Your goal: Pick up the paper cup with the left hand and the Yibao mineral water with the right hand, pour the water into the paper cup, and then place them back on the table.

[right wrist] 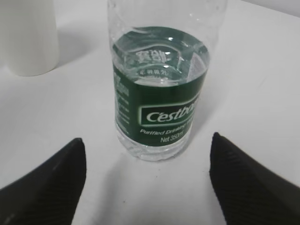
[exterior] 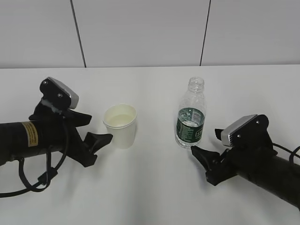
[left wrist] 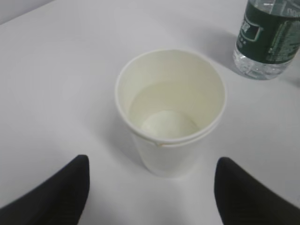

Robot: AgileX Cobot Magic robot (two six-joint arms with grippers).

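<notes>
The cream-white paper cup (exterior: pixel 120 125) stands upright on the white table (exterior: pixel 150 187), left of centre, with what looks like clear liquid in its bottom (left wrist: pixel 169 124). The capless Yibao bottle (exterior: pixel 191 117), with a dark green label, stands upright to its right, with water up to about the label's top (right wrist: pixel 159 108). My left gripper (exterior: pixel 99 128) is open and empty just left of the cup, with its fingers (left wrist: pixel 70 187) short of the cup's base. My right gripper (exterior: pixel 205 140) is open and empty just right of and in front of the bottle, not touching it (right wrist: pixel 146 138).
A grey panelled wall (exterior: pixel 140 33) runs behind the table's far edge. The bottle's base shows at the top right of the left wrist view (left wrist: pixel 269 42). The cup's side shows at the top left of the right wrist view (right wrist: pixel 28 37).
</notes>
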